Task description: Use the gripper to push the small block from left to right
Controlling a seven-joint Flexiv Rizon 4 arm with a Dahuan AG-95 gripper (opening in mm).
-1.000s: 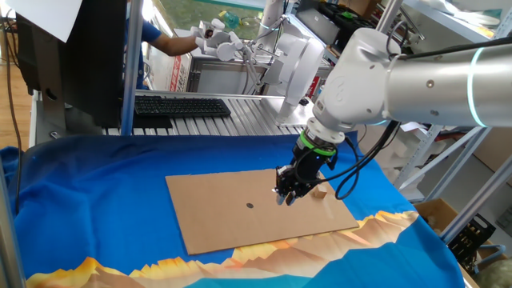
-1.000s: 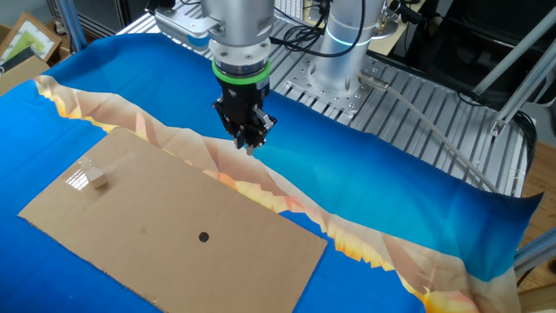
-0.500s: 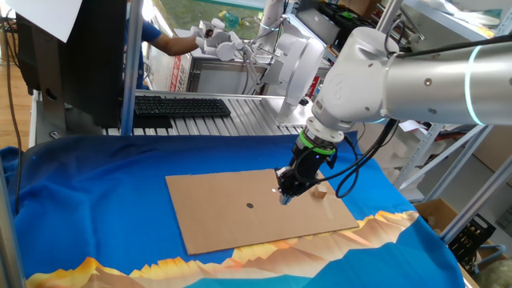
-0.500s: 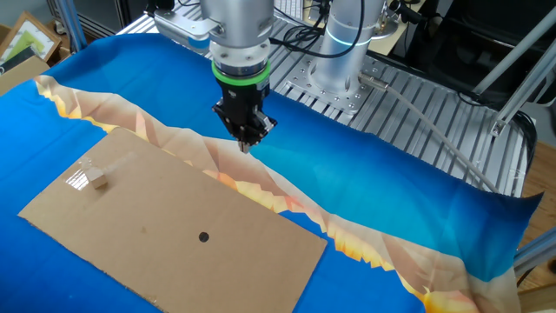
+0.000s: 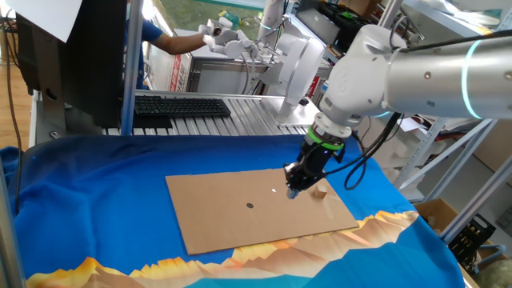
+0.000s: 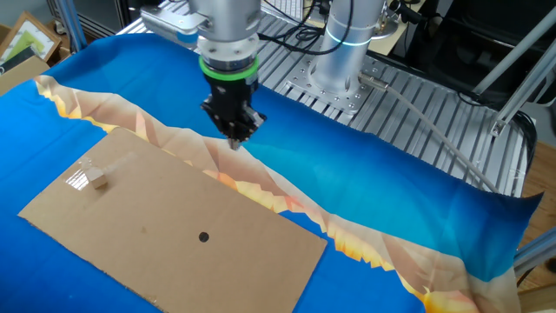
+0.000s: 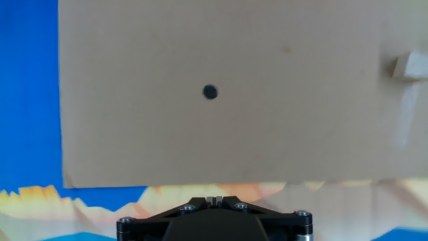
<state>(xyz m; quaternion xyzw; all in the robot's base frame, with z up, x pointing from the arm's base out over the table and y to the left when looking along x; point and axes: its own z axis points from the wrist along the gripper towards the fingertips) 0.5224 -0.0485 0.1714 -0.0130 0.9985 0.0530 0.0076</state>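
Observation:
The small block (image 5: 320, 190) is a tiny tan cube on the cardboard sheet (image 5: 232, 216), near its right end. In the other fixed view the small block (image 6: 98, 180) lies at the sheet's left end. In the hand view the small block (image 7: 409, 65) sits at the right edge. My gripper (image 5: 293, 190) hangs just left of the block in one fixed view. In the other fixed view my gripper (image 6: 233, 143) is above the sheet's far edge, well apart from the block. Its fingertips (image 7: 214, 200) are pressed together and hold nothing.
A small dark dot (image 6: 203, 236) marks the middle of the cardboard (image 6: 174, 226); the dot also shows in the hand view (image 7: 210, 92). Blue cloth (image 6: 391, 200) with an orange pattern covers the table. A keyboard (image 5: 180, 106) and metal rails lie behind.
My gripper has shifted a little along the sheet's edge toward the block's end. The block has not moved.

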